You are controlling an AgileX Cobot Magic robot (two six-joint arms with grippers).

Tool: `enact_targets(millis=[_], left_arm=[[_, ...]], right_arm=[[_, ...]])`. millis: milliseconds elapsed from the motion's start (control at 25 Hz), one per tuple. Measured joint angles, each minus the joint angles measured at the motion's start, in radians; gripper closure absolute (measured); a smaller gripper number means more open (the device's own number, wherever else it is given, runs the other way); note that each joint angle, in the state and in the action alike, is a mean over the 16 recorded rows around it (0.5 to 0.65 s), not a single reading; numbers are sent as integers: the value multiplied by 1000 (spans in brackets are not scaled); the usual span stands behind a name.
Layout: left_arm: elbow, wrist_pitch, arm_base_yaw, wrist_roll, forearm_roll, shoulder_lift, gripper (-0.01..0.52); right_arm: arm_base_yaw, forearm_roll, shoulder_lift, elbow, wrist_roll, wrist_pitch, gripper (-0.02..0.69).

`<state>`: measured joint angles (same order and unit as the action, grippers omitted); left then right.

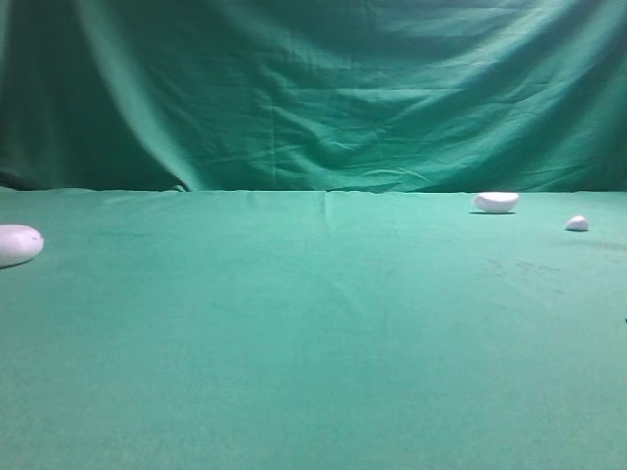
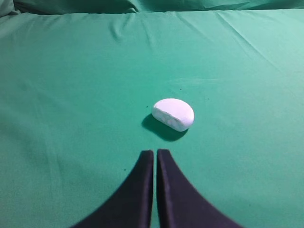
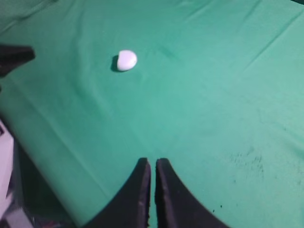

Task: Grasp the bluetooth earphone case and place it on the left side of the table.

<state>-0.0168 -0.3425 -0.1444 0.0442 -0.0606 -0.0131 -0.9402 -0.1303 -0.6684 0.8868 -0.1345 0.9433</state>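
The bluetooth earphone case (image 1: 18,245), a smooth white rounded pebble, lies on the green table (image 1: 313,343) at the far left, partly cut off by the frame edge. In the left wrist view the case (image 2: 173,114) lies a short way ahead of my left gripper (image 2: 155,153) and slightly to its right, not touching it. The left gripper is shut and empty. My right gripper (image 3: 153,161) is shut and empty above bare green cloth. Neither gripper shows in the exterior high view.
A flatter white half-oval piece (image 1: 496,202) lies at the back right and a tiny white lump (image 1: 577,223) nearer the right edge. The right wrist view shows one small white piece (image 3: 127,60) near the table's edge (image 3: 47,156). A green backdrop (image 1: 313,88) hangs behind.
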Motion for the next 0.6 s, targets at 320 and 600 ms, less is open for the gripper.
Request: enact_targets(millis=[320, 600], left_arm=[[0, 0, 0, 0, 0, 0, 514], [0, 0, 0, 0, 0, 0, 514]], right_arm=[[111, 27, 224, -212, 89, -117, 665], [359, 25, 421, -441, 91, -329, 665]])
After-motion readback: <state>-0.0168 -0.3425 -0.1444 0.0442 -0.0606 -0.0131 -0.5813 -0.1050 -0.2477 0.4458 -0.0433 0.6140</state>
